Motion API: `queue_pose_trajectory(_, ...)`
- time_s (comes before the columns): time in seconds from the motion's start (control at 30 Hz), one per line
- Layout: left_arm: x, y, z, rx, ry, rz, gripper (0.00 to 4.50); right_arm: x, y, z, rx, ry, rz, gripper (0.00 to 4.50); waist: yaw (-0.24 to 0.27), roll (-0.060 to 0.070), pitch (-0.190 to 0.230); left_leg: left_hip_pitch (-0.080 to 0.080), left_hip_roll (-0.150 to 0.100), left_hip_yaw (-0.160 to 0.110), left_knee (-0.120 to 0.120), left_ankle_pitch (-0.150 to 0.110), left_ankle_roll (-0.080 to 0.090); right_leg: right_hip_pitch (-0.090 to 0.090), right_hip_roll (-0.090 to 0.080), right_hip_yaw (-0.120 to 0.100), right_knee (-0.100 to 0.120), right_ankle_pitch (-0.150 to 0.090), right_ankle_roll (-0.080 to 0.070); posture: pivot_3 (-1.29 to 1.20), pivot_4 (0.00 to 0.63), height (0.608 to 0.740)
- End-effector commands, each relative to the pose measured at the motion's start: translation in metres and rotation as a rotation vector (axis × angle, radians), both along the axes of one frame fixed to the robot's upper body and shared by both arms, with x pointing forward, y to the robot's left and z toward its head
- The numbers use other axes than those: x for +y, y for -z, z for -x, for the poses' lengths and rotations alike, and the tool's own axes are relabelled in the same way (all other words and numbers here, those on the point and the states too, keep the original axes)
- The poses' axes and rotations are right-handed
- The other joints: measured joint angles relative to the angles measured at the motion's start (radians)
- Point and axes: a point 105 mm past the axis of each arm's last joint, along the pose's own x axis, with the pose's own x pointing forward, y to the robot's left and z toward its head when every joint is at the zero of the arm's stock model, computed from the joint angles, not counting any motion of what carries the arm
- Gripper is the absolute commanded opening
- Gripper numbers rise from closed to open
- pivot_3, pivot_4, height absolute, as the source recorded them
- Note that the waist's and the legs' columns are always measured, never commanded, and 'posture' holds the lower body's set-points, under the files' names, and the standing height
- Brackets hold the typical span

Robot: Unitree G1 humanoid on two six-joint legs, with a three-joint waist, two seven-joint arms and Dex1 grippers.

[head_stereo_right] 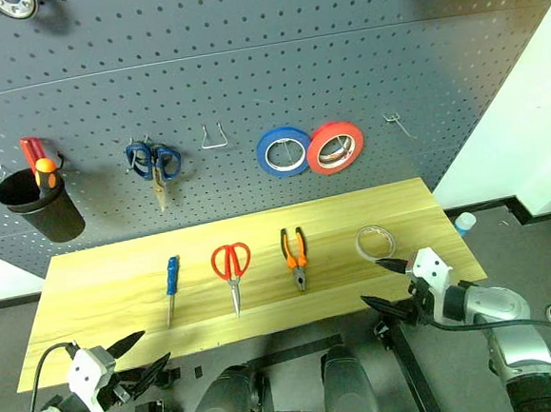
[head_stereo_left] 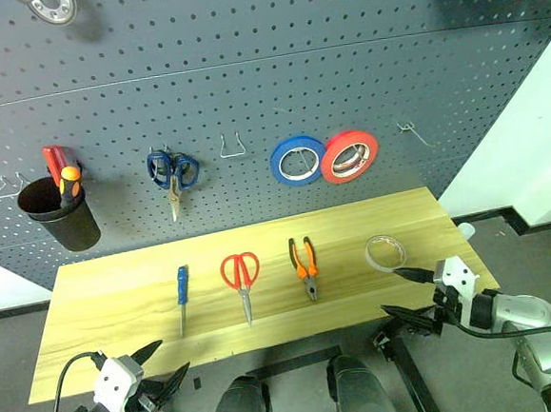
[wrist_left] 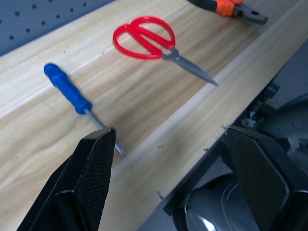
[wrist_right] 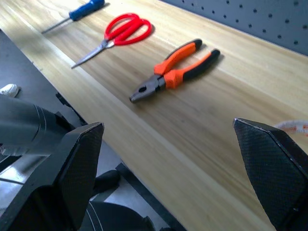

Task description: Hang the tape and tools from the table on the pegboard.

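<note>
tools: left tool (head_stereo_left: pixel 161 360) and right tool (head_stereo_left: pixel 406 293) both spread apart, empty
tape (head_stereo_left: pixel 385 252): flat on tabletop (head_stereo_left: pixel 112 309), near right tool
risk: thin ring may slide away when pinched

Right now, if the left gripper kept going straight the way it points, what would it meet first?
Probably the bare table top short of the red scissors: the open left gripper aims over the near edge of the light wooden table, and the screwdriver's metal tip lies off to the left of that path. Depth is unclear.
</note>
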Motion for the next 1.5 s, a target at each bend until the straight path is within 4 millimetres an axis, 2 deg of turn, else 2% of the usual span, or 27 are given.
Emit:
queue_pose_trajectory(0.03,0.003,-0.003,0.001,-0.024,0.003,-0.007,3.8,-0.002,0.001,0.0,-0.027,-0.013,0.007,4.5,0.0,0.0,0.0,0.0,0.0,0.0,0.0,0.0,0.0,0.0,0.0,0.0,0.0,0.0,0.0,-0.02,0.102,0.738)
queue_pose_trajectory(0.37,0.003,0.001,0.0,-0.027,0.008,-0.008,3.8,-0.003,0.005,0.001,-0.035,-0.018,0.008,4.5,0.0,0.0,0.0,0.0,0.0,0.0,0.0,0.0,0.0,0.001,0.0,0.0,0.001,0.0,0.0,-0.02,0.102,0.738)
queue_pose_trajectory(1.3,-0.016,-0.023,-0.012,-0.049,0.028,0.002,3.8,0.005,-0.004,-0.005,-0.054,-0.019,0.017,4.5,0.0,0.0,0.0,0.0,0.0,0.0,0.0,0.0,0.0,0.003,0.0,0.0,0.001,0.0,0.0,-0.03,0.094,0.738)
queue_pose_trajectory(1.4,-0.02,-0.029,-0.018,-0.065,0.038,0.011,3.8,0.005,-0.003,-0.01,-0.052,0.006,0.04,4.5,0.0,0.0,0.0,0.0,0.0,0.0,0.0,0.0,0.0,0.004,0.0,0.0,0.001,0.0,0.0,-0.03,0.094,0.738)
queue_pose_trajectory(1.5,-0.037,-0.035,-0.034,-0.061,0.07,0.045,3.8,0.0,0.002,-0.025,-0.049,0.075,0.108,4.5,0.001,0.0,0.0,0.0,0.0,0.0,0.001,0.0,0.0,0.004,0.0,0.0,0.002,0.0,0.0,-0.02,0.095,0.738)
